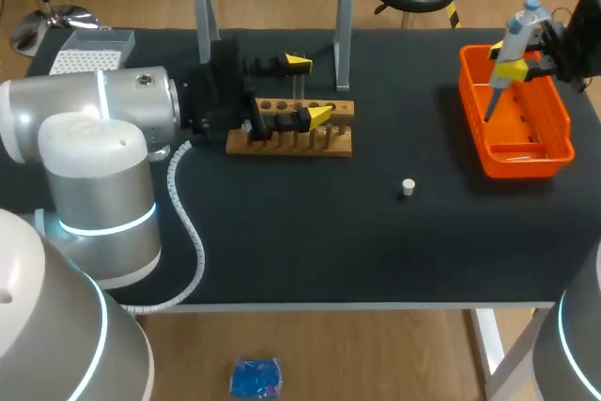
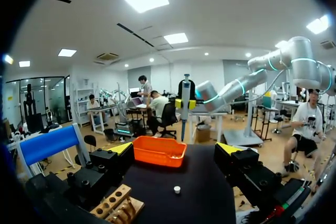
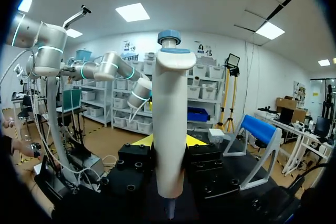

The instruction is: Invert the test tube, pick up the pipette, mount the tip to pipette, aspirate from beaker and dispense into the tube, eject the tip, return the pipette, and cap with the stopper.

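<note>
Pipette (image 3: pixel 169 129): upright between the fingers of the right gripper (image 3: pixel 169 142), narrow end hanging below them. I see no tip on it.
Right gripper: pinching the pipette body from both sides, held above the orange basket (image 1: pixel 507 161).
Left gripper (image 1: pixel 308 89): fingers spread wide and holding nothing. The wooden rack (image 1: pixel 291 138) is just beside and under them.
Test tube: a thin upright thing in the rack between the spread fingers may be the tube. I cannot tell for sure.
Stopper (image 1: pixel 407 187): lying loose on the table ahead of the left gripper, between it and the basket and touching neither.
Tip box (image 1: pixel 89 52): back beside the left arm, well apart from the right gripper.
Step, as I judge it: the pipette is picked up and mounting the tip comes next.
Risk, the crossing: the tip box is on the far side from the right gripper. A low or direct path to it could strike the left gripper or the rack.
Risk, the grip: the pinch is on a smooth, rounded body. Pressing down into a tip could make the pipette slide or tilt between the fingers, so the tip seats crooked.
Risk, the rack: the spread left fingers are so close to the rack that a small sideways drift could shove it.
Risk, the stopper: a passing sweep could roll it away.
</note>
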{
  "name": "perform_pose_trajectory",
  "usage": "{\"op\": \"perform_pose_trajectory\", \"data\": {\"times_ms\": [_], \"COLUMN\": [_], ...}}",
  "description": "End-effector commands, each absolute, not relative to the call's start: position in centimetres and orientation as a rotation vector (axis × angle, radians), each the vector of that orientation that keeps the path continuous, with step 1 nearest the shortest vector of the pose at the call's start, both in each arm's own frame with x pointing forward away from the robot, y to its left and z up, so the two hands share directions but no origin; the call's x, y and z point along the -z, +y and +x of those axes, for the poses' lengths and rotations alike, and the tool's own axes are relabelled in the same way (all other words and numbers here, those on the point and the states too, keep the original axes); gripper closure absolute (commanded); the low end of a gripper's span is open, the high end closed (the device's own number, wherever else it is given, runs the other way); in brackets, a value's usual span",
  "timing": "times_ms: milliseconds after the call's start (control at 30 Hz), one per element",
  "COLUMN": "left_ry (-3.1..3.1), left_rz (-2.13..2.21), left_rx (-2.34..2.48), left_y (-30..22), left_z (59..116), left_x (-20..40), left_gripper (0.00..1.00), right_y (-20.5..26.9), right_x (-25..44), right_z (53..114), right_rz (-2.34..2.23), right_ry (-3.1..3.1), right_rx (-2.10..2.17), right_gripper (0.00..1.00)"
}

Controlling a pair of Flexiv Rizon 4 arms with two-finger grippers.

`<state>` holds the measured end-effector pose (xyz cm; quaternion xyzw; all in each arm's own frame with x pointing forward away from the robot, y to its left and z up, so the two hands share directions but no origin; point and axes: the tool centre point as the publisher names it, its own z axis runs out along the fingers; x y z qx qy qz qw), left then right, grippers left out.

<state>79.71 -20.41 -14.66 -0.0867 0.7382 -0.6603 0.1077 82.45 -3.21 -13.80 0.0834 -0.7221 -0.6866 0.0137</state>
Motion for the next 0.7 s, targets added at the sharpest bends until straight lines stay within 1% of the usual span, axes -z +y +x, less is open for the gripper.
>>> {"op": "perform_pose_trajectory", "data": {"times_ms": [33, 400, 700], "left_ry": [2.170, 2.170, 2.170], "left_rz": [-0.256, -0.256, -0.256], "left_rx": [1.943, 1.943, 1.943], "left_y": [-20.5, -20.5, -20.5], "left_z": [79.7, 79.7, 79.7], "left_x": [14.7, 14.7, 14.7], "left_gripper": [0.00, 0.00, 0.00], "right_y": [-1.5, 2.4, 2.4], "right_x": [13.6, 14.2, 14.2], "right_z": [80.5, 77.6, 77.6], "right_rz": [0.126, 0.059, 0.059], "right_ry": [-2.332, -2.287, -2.287], "right_rx": [2.225, 2.262, 2.262], "right_gripper": [1.00, 1.00, 1.00]}}
